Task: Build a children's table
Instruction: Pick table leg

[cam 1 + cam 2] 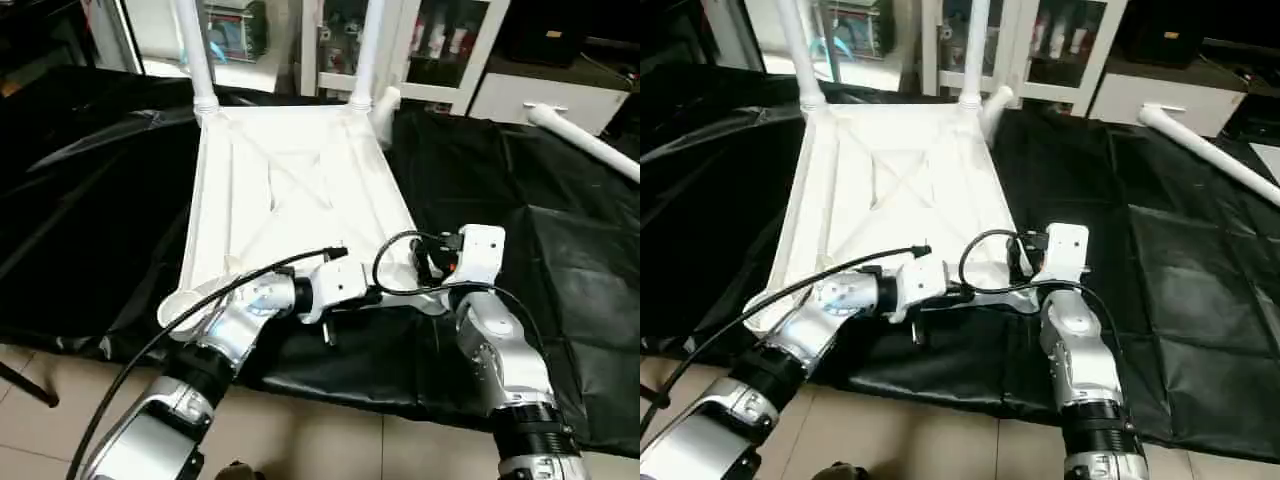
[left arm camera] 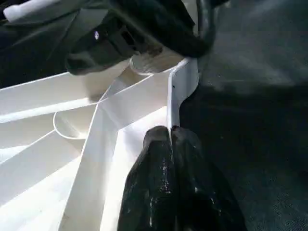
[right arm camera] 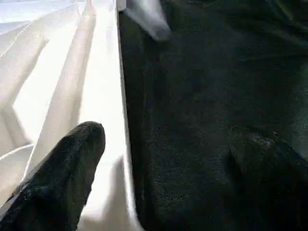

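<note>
I have the tabletop (image 1: pixel 290 190) lying upside down on the black sheet (image 1: pixel 560 260), ribs up, with two legs (image 1: pixel 195 50) already standing in its far corner sockets and both near sockets not yet filled. My left gripper (image 2: pixel 169 139) is clenched onto the thin upright rim at the near right corner, fingers pressed together with the wall between them, while the right gripper (image 3: pixel 163 163) is spread wide, one finger over the tabletop's right edge and the other over the sheet, gripping nothing. My worry is the pinch: it holds only a narrow lip of smooth plastic, so if I pull or lift from here I judge it could slip off or flex the rim, and any jerk could tip the two standing legs, which look merely seated. The arms also crowd each other at that corner, the left pointing towards the right, and a loose black cable (image 1: pixel 390 255) loops between them where it could snag. The open near left socket (image 1: pixel 185 305) hangs at the sheet's near edge, so dragging the tabletop nearer risks it sliding off. A spare leg (image 1: pixel 585 135) lies far right, well apart, and another leg (image 1: pixel 385 105) rests just beside the far right corner; cabinets (image 1: pixel 430 45) stand beyond.
</note>
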